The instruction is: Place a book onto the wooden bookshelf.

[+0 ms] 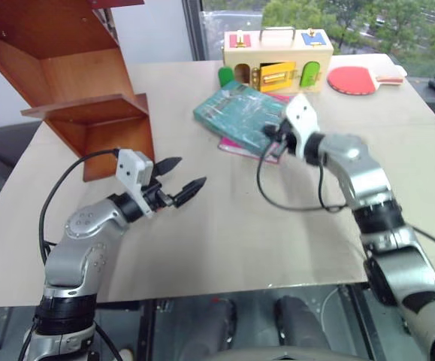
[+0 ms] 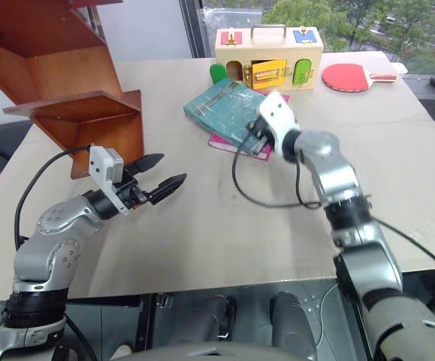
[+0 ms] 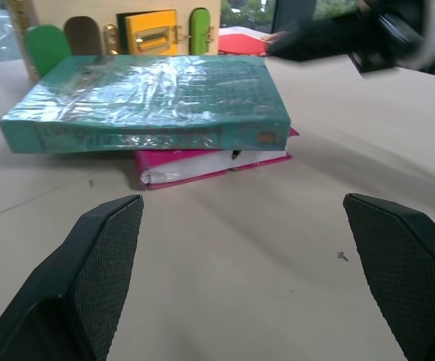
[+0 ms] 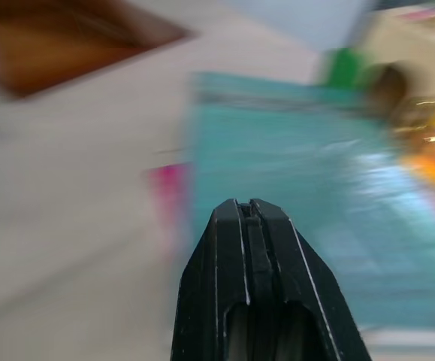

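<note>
The teal-green book [image 1: 236,109] lies flat on a thinner pink book [image 1: 232,147] at the middle back of the table. My right gripper [image 1: 271,141] is shut with nothing in it. It hovers at the book's near right corner, and in the right wrist view its closed fingers [image 4: 247,226] point over the teal cover [image 4: 300,195]. My left gripper [image 1: 181,174] is open and empty in front of the wooden bookshelf [image 1: 74,83], which stands at the back left. It points toward the book's spine [image 3: 142,135], well short of it.
A pale yellow box with coloured doors [image 1: 277,54] stands just behind the books. A red paddle [image 1: 356,79] lies at the back right. A black cable [image 1: 292,199] loops from my right wrist onto the table [image 1: 225,248].
</note>
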You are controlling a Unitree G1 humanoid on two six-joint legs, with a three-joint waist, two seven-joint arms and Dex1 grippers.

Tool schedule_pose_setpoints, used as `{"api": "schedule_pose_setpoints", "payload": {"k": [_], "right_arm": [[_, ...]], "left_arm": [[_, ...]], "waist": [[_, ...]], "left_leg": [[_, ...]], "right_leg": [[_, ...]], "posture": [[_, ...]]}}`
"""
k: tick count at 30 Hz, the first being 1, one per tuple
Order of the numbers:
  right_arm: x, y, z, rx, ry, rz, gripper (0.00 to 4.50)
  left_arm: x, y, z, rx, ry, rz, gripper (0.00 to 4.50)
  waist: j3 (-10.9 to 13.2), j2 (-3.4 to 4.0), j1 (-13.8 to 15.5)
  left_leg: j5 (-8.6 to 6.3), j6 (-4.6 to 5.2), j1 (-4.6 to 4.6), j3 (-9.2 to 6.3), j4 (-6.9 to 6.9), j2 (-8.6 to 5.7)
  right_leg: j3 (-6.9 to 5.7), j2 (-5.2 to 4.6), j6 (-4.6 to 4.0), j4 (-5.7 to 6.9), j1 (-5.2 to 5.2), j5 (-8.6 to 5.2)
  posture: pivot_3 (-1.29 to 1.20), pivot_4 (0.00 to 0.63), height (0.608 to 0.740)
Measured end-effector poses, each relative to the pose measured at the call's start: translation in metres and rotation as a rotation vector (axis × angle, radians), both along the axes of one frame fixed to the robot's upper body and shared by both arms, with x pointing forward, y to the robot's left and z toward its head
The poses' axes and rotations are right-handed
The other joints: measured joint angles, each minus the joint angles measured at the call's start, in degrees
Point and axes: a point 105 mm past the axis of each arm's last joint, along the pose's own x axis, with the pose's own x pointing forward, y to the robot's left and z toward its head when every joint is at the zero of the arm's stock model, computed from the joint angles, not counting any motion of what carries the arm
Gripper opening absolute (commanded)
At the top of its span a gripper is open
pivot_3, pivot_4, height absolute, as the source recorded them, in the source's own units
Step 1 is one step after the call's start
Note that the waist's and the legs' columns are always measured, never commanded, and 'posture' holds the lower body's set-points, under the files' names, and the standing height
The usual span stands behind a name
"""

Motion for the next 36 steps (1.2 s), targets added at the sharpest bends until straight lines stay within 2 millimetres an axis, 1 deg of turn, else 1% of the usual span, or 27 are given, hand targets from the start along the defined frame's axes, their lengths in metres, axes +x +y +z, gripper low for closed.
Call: {"api": "schedule_pose_setpoints", "payload": {"k": [2, 3, 5, 6, 7, 10, 11, 13, 15, 19, 21, 23, 26, 27, 28, 29, 31, 32, 34, 36], "right_arm": [[0.024, -0.008, -0.01, -0.062, 0.01, -0.126, 0.03], [0.032, -0.012, -0.012, -0.089, 0.008, -0.171, 0.03], [0.041, -0.016, -0.014, -0.112, 0.021, -0.222, 0.03], [0.048, -0.018, -0.012, -0.133, 0.024, -0.276, 0.03], [0.052, -0.021, -0.005, -0.138, 0.01, -0.311, 0.03], [0.058, -0.027, 0.008, -0.124, 0.001, -0.378, 0.03], [0.059, -0.028, 0.014, -0.08, 0.02, -0.386, 0.03], [0.059, -0.027, 0.017, -0.021, 0.052, -0.386, 0.03], [0.058, -0.026, 0.012, 0.026, 0.097, -0.379, 0.03], [0.057, -0.023, -0.002, 0.017, 0.146, -0.363, 0.03], [0.056, -0.02, -0.005, 0.006, 0.152, -0.345, 0.03], [0.053, -0.012, -0.009, 0.003, 0.159, -0.293, 0.03], [0.046, 0.009, -0.019, 0.0, 0.19, -0.178, 0.03], [0.042, 0.018, -0.027, -0.031, 0.204, -0.129, 0.03], [0.041, 0.019, -0.029, -0.038, 0.203, -0.122, 0.03], [0.039, 0.022, -0.031, -0.089, 0.187, -0.092, 0.03], [0.037, 0.024, -0.035, -0.129, 0.185, -0.065, 0.03], [0.033, 0.027, -0.041, -0.157, 0.186, -0.026, 0.03], [0.029, 0.03, -0.045, -0.175, 0.194, 0.016, 0.03], [0.026, 0.03, -0.049, -0.187, 0.203, 0.046, 0.03]], "left_arm": [[0.0, 0.0, 0.0, 0.0, 0.0, 0.002, 4.5], [-0.001, 0.001, -0.001, -0.001, 0.001, 0.004, 4.5], [-0.001, 0.001, -0.001, 0.0, 0.003, 0.005, 4.5], [-0.002, 0.001, -0.002, 0.0, 0.005, 0.007, 4.5], [-0.002, 0.002, -0.002, 0.0, 0.006, 0.012, 4.5], [-0.003, 0.002, -0.003, 0.001, 0.006, 0.023, 4.5], [-0.005, 0.003, -0.003, 0.003, 0.004, 0.025, 4.5], [-0.006, 0.003, -0.003, 0.005, 0.003, 0.026, 4.5], [-0.007, 0.003, -0.005, 0.005, 0.008, 0.037, 4.5], [-0.008, 0.003, -0.004, 0.005, 0.005, 0.042, 4.5], [-0.008, 0.003, -0.003, 0.006, 0.002, 0.042, 4.5], [-0.008, 0.003, -0.003, 0.006, 0.002, 0.043, 4.5], [-0.008, 0.004, -0.003, 0.005, 0.001, 0.049, 4.5], [-0.009, 0.005, -0.004, 0.005, 0.002, 0.051, 4.5], [-0.009, 0.005, -0.004, 0.005, 0.002, 0.051, 4.5], [-0.01, 0.004, -0.004, 0.006, 0.004, 0.053, 4.5], [-0.01, 0.004, -0.004, 0.006, 0.003, 0.052, 4.5], [-0.01, 0.004, -0.004, 0.006, 0.003, 0.052, 4.5], [-0.01, 0.004, -0.003, 0.006, 0.001, 0.051, 4.5], [-0.01, 0.004, -0.003, 0.003, 0.002, 0.049, 4.5]], "waist": [[0.0, 0.0, -0.2], [0.0, 0.0, -0.2], [0.0, 0.01, -0.3], [0.0, 0.01, -0.5], [0.0, 0.01, -0.5], [0.0, 0.02, -0.5], [0.0, 0.02, -0.5], [0.0, 0.02, -0.5], [0.0, 0.02, -0.4], [0.0, 0.04, -0.5], [0.0, 0.04, -0.5], [0.0, 0.03, -0.6], [0.0, 0.03, -1.2], [0.0, 0.04, -1.5], [0.0, 0.04, -1.5], [0.0, 0.04, -1.6], [0.0, 0.03, -1.6], [-0.2, 0.01, -1.6], [-0.3, -0.01, -1.6], [-0.4, -0.04, -1.5]], "left_leg": [[0.0, 0.0, -0.04, 0.1, -0.03, -0.04], [0.0, 0.0, -0.05, 0.1, -0.04, -0.04], [0.0, 0.0, -0.05, 0.14, -0.08, -0.03], [0.0, 0.0, -0.05, 0.14, -0.1, -0.02], [0.01, 0.0, -0.05, 0.14, -0.15, -0.01], [0.01, 0.0, -0.05, 0.14, -0.2, -0.01], [0.01, 0.0, -0.05, 0.14, -0.21, -0.01], [0.01, 0.0, -0.05, 0.15, -0.21, -0.01], [0.01, 0.0, -0.05, 0.15, -0.2, -0.01], [0.01, 0.0, -0.05, 0.17, -0.19, -0.01], [0.01, 0.0, -0.05, 0.17, -0.19, -0.01], [0.01, 0.0, -0.04, 0.17, -0.19, -0.01], [0.01, 0.0, -0.04, 0.16, -0.18, -0.01], [0.01, 0.0, -0.04, 0.16, -0.17, -0.01], [0.01, 0.0, -0.04, 0.16, -0.17, -0.01], [0.01, 0.0, -0.01, 0.15, -0.15, -0.02], [0.01, 0.0, 0.03, 0.14, -0.14, -0.01], [0.0, 0.0, 0.18, 0.11, -0.13, -0.01], [0.0, 0.0, 0.31, 0.12, -0.12, -0.01], [-0.01, 0.01, 0.65, 0.1, -0.14, -0.01]], "right_leg": [[0.1, -0.01, 0.0, 0.01, -0.02, 0.0], [0.1, -0.01, 0.0, -0.01, -0.02, 0.0], [0.14, 0.0, 0.0, -0.02, -0.06, 0.0], [0.17, 0.0, -0.01, -0.01, -0.08, 0.0], [0.17, 0.01, -0.01, -0.01, -0.12, -0.01], [0.18, 0.03, -0.02, -0.03, -0.13, -0.01], [0.19, 0.03, -0.02, -0.05, -0.13, -0.01], [0.19, 0.03, -0.02, -0.05, -0.11, -0.01], [0.18, 0.03, -0.02, -0.04, -0.11, -0.01], [0.2, 0.03, -0.02, 0.01, -0.12, -0.01], [0.2, 0.03, -0.02, 0.0, -0.13, -0.01], [0.2, 0.04, -0.02, 0.01, -0.12, -0.01], [0.2, 0.04, -0.02, 0.02, -0.12, -0.01], [0.2, 0.04, -0.02, 0.02, -0.11, -0.01], [0.2, 0.04, -0.02, 0.02, -0.11, -0.01], [0.19, 0.04, -0.02, 0.04, -0.11, -0.01], [0.18, 0.04, -0.02, 0.04, -0.1, -0.01], [0.14, 0.05, -0.02, 0.02, 0.04, -0.01], [0.15, 0.06, -0.02, 0.04, 0.17, -0.01], [0.14, 0.06, -0.01, 0.03, 0.49, -0.01]], "posture": [[0.0, 0.15, 0.74], [0.0, 0.15, 0.74], [0.0, 0.15, 0.74], [0.0, 0.15, 0.74], [0.0, 0.15, 0.74], [0.0, 0.15, 0.74], [0.0, 0.15, 0.74], [0.0, 0.15, 0.74], [0.0, 0.15, 0.74], [0.0, 0.15, 0.74], [0.0, 0.15, 0.74], [0.0, 0.15, 0.74], [0.0, 0.15, 0.74], [0.0, 0.15, 0.74], [0.0, 0.15, 0.74], [0.0, 0.15, 0.74], [0.0, 0.15, 0.74], [0.0, 0.15, 0.74], [0.0, 0.15, 0.74], [0.0, 0.15, 0.74]]}}
